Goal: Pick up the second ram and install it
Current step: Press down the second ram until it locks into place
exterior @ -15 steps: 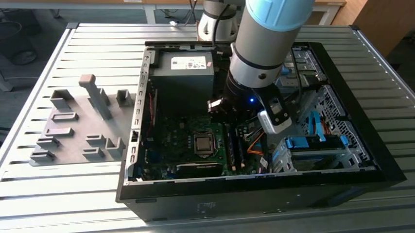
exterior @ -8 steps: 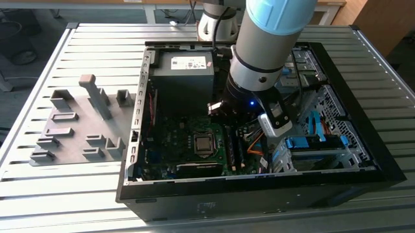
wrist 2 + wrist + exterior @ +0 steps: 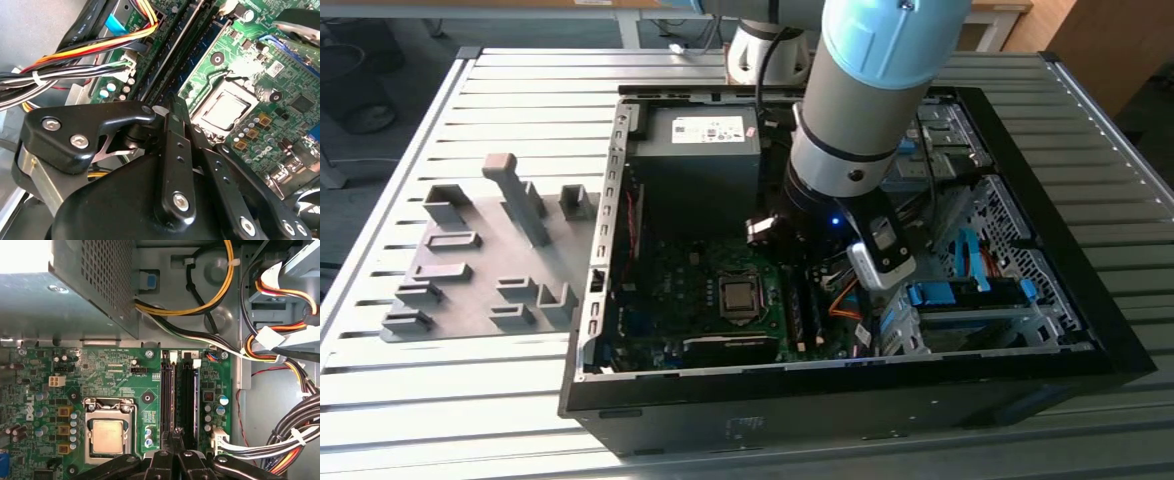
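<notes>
Seating step: tool (image 3: 175,452), fingers drawn narrow together, pressing over the second ram (image 3: 168,390), which stands edge-up in its memory slot beside the CPU socket (image 3: 107,432) on the motherboard (image 3: 100,370); judged nearly installed, needing firm, even downward pressure.

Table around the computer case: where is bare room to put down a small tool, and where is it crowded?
Bare table slats lie between the grey holder plate and the near edge, at the exterior view's left of the computer case, and also beyond that plate. Inside the case it is crowded: arm, cables, motherboard.
</notes>
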Controlling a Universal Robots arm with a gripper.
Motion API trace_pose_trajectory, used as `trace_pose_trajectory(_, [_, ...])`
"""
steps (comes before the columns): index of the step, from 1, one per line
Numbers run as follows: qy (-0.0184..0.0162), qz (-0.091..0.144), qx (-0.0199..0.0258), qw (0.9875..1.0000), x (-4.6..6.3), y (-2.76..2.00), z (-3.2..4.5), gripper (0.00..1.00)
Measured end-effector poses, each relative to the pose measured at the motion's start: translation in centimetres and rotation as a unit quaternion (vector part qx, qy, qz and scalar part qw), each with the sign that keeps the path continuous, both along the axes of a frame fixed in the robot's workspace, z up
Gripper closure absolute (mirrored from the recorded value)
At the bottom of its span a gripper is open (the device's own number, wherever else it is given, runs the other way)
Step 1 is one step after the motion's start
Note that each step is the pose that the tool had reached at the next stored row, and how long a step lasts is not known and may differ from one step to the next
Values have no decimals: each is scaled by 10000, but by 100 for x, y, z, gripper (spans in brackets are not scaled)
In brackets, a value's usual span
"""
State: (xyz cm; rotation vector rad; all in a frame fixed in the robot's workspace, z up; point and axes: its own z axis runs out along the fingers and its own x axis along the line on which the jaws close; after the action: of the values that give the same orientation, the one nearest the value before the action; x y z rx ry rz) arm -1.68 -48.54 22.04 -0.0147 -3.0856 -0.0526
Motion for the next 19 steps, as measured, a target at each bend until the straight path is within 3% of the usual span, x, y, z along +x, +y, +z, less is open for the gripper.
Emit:
trace_pose_trajectory(7, [1,0,-2,10000,0,-1,-61,89])
trace_pose_trajectory(10, [-6,-1,14,10000,1,4,-22,89])
trace_pose_trajectory(14, [-2,0,5,10000,0,2,108,89])
trace_pose_trajectory(19, [-2,0,5,10000,0,1,123,89])
